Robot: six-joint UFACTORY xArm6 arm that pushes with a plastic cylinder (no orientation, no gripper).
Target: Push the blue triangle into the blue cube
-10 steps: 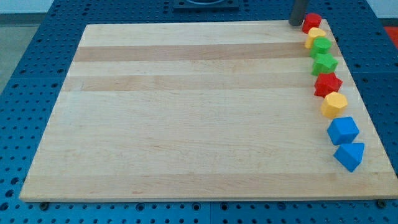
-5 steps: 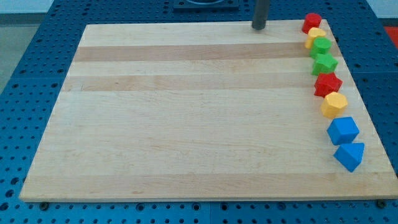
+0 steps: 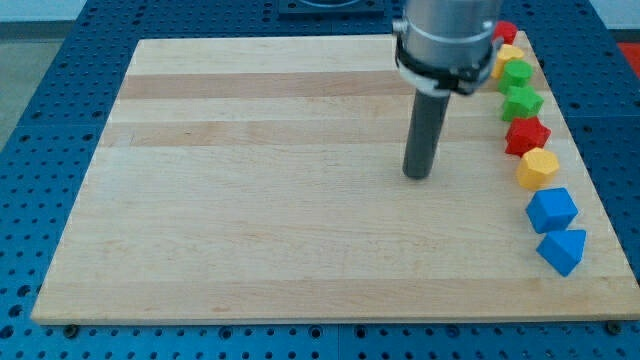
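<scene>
Where maple lies smooth, my tip [image 3: 417, 177] rests.

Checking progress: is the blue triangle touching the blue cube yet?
Cannot tell: the blue triangle sits right below the blue cube, any gap too small to see. My tip is to their left.

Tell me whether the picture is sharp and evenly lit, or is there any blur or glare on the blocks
Camera view: even, soft lighting, no strong glare on the wooden board. The blue cube and blue triangle are sharp with crisp edges. My tip looks slightly soft, casting only a faint shadow. The arm's grey housing is cut off at the view's top.
</scene>
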